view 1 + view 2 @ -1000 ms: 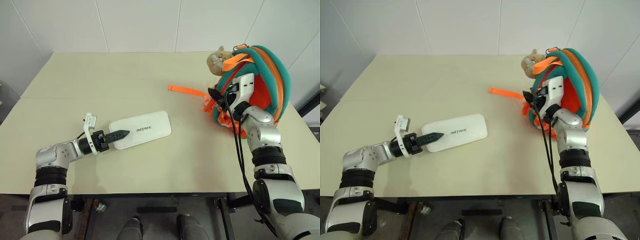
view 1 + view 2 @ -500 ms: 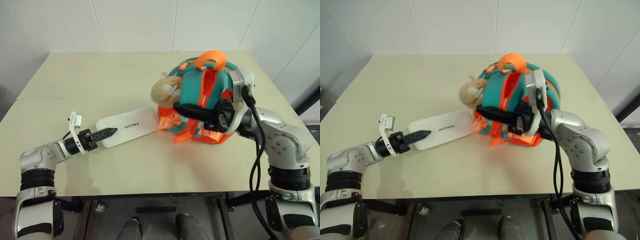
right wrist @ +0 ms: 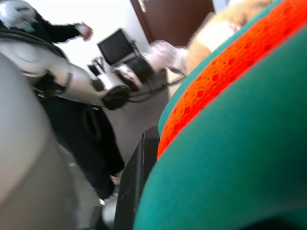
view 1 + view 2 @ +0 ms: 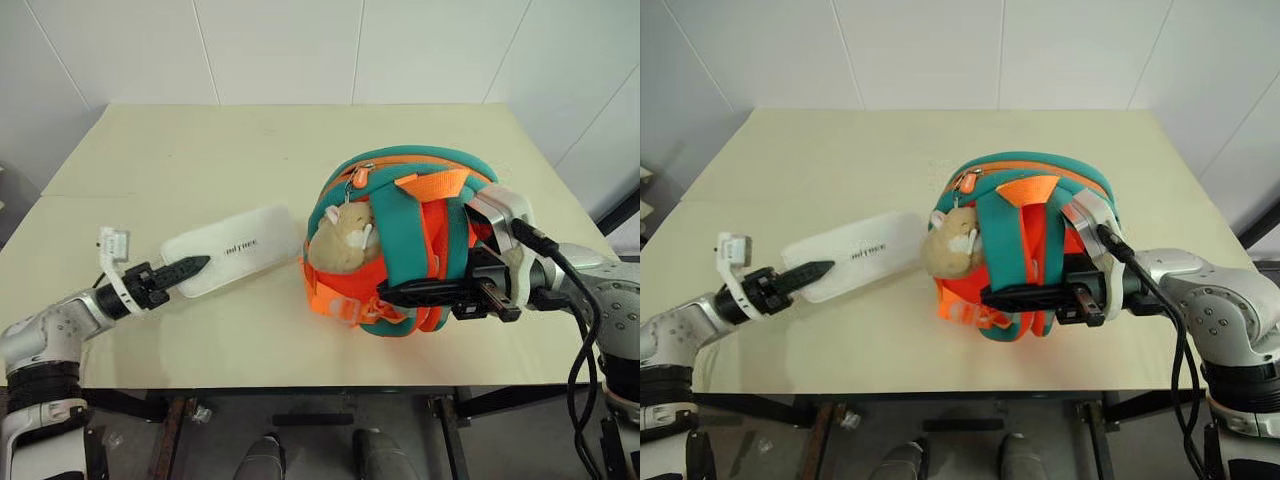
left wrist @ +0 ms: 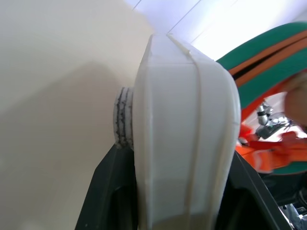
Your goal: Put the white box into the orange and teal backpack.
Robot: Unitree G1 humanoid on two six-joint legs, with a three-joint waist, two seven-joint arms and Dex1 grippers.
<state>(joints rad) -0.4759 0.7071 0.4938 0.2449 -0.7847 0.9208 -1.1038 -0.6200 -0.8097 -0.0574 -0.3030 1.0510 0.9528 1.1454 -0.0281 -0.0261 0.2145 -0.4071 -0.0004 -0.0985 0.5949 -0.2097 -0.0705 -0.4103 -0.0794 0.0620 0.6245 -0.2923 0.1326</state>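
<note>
Bare table (image 4: 200, 170) beyond backpack (image 4: 400, 250)

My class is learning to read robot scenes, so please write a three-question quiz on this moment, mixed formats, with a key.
1. True or false: the white box is already inside the backpack.
2. Which end effector grips the white box? A. left B. right C. neither
3. Fill in: the tan plush toy on the backpack faces the ____ box.

Key: 1 false: the box is outside, held at its near end beside the backpack. 2 A. 3 white.
</note>
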